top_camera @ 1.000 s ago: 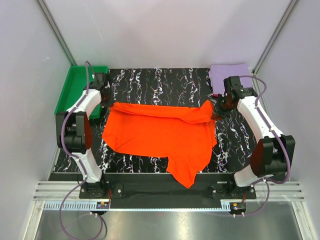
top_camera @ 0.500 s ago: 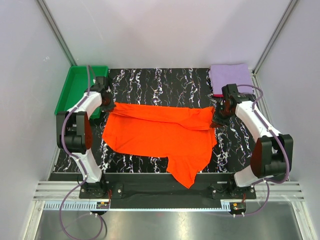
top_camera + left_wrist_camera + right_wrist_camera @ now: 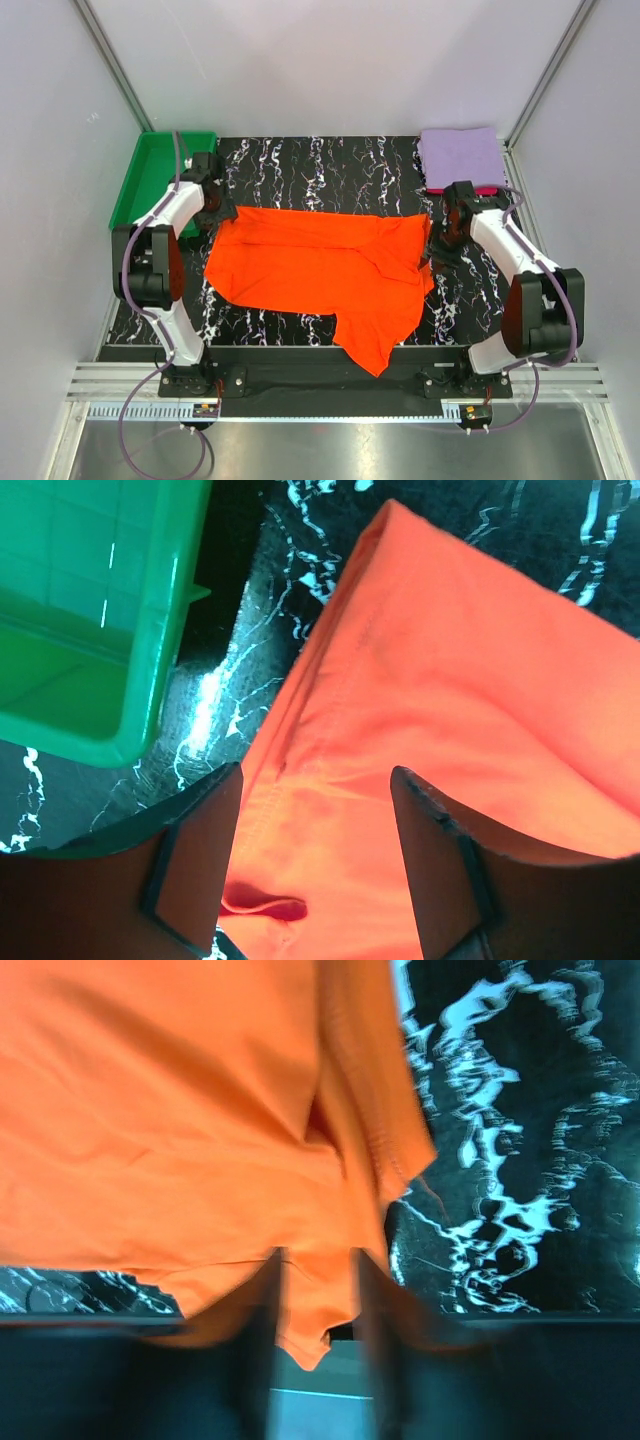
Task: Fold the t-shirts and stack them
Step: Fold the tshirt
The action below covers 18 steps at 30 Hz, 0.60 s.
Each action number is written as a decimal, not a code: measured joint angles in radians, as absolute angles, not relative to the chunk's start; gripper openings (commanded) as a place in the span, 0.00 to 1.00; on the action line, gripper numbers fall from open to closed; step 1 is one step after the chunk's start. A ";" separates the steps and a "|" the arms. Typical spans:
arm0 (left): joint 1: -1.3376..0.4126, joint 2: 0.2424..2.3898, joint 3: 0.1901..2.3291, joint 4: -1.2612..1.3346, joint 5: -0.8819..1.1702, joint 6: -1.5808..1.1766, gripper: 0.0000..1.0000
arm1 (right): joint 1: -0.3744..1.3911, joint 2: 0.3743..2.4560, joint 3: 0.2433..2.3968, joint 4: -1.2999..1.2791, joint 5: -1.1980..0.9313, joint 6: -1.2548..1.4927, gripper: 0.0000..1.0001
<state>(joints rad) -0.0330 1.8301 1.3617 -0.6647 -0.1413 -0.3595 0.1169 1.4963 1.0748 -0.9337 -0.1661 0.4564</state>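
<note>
The large orange-red t-shirt [image 3: 320, 265] lies spread on the black marbled table [image 3: 320, 165], its far edge folded over. My left gripper [image 3: 220, 213] stands open over the shirt's far left corner. In the left wrist view the cloth [image 3: 450, 680] lies between the spread fingers [image 3: 195, 860] of that gripper [image 3: 315, 850]. My right gripper [image 3: 433, 245] is at the shirt's right edge. In the blurred right wrist view its jaws [image 3: 320, 1360] stand apart, with a point of orange cloth [image 3: 180, 1110] between them. The folded lavender t-shirt [image 3: 460, 155] sits at the back right, a crimson-pink sliver [image 3: 440, 189] under its near edge.
A green plastic tray [image 3: 150, 170] stands at the back left, close to my left gripper, and its corner [image 3: 80, 600] shows in the left wrist view. One sleeve of the orange shirt [image 3: 370, 350] hangs over the table's near edge.
Both grippers have gone from shut to open and let go of the shirt's far edge. The right gripper has moved down and toward the near side, and the raised right corner has dropped flat.
</note>
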 measured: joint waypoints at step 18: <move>-0.045 2.031 1.614 -0.611 0.057 -0.367 0.22 | -0.071 1.984 1.605 -0.857 -0.220 0.398 0.52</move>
<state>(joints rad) -0.0452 2.0308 1.6138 -0.6113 0.0574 -0.3668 -0.0711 1.9842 1.6051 -0.8566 -0.2195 0.3985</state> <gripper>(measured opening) 0.234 0.494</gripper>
